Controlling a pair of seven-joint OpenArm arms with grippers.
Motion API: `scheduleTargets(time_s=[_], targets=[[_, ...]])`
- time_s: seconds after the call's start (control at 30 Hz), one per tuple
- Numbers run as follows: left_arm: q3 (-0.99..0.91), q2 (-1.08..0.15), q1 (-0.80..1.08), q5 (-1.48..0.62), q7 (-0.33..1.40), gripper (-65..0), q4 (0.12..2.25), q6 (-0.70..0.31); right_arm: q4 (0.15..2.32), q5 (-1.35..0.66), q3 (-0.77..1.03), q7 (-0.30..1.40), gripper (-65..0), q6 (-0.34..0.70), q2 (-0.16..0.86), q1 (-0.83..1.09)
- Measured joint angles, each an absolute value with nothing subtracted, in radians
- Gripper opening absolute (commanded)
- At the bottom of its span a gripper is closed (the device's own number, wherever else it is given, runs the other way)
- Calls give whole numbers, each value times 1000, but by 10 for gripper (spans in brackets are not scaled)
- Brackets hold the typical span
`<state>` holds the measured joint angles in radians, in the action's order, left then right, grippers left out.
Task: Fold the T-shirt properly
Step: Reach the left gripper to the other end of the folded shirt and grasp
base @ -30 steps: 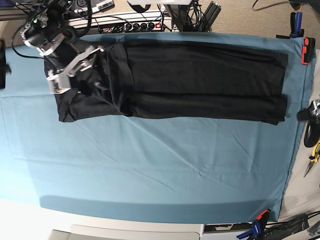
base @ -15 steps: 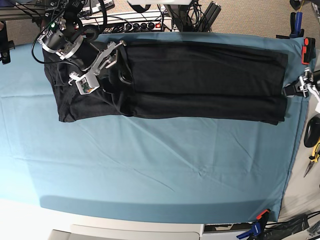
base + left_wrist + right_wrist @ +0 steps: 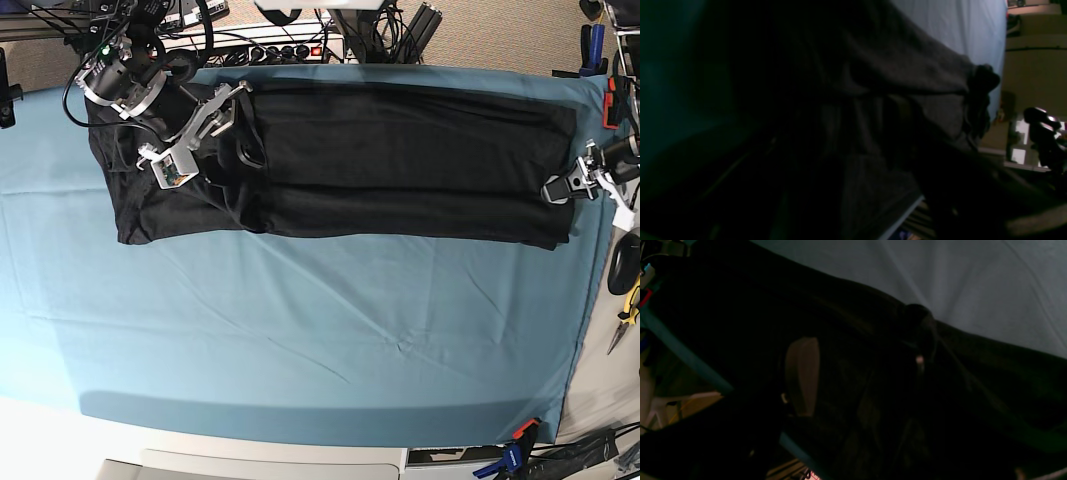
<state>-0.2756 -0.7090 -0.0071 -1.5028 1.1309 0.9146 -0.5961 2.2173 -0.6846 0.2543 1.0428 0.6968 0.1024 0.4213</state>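
The right gripper stands with jaws spread wide over the sleeve end of the T-shirt, holding nothing, while the left gripper, also gaping and empty, sits at the hem edge. The shirt lies as a long black band across the far half of the teal table cloth. A risk, as I judge it: each pincer could pinch only the top layer, or snag the cloth beneath, and drag the fold askew.

Dark T-shirt folds lie bunched over pale cloth.
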Motion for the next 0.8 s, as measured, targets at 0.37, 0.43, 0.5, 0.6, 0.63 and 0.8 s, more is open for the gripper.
scheduleTargets(time_s=[0.37, 0.43, 0.5, 0.6, 0.63, 0.8], targets=[[-276, -701, 5, -1521, 1117, -326, 916, -597, 2217, -685, 254, 1042, -302, 697, 102, 421], [-275, -700, 9, -1529, 1118, -329, 916, -611, 2217, -685, 254, 1042, -302, 697, 102, 421], [-276, -696, 11, -1532, 1124, -331, 916, -611, 2217, -685, 254, 1042, -302, 697, 102, 421], [-276, -687, 11, -1536, 1125, -332, 916, -612, 2217, -685, 254, 1039, -302, 697, 102, 421], [-277, -682, 11, -1536, 1124, -342, 917, -617, 2217, -685, 254, 1039, -302, 697, 102, 421], [-279, -673, 11, -1503, 1129, -440, 921, -641, 2217, -684, 254, 1039, -302, 697, 102, 421]])
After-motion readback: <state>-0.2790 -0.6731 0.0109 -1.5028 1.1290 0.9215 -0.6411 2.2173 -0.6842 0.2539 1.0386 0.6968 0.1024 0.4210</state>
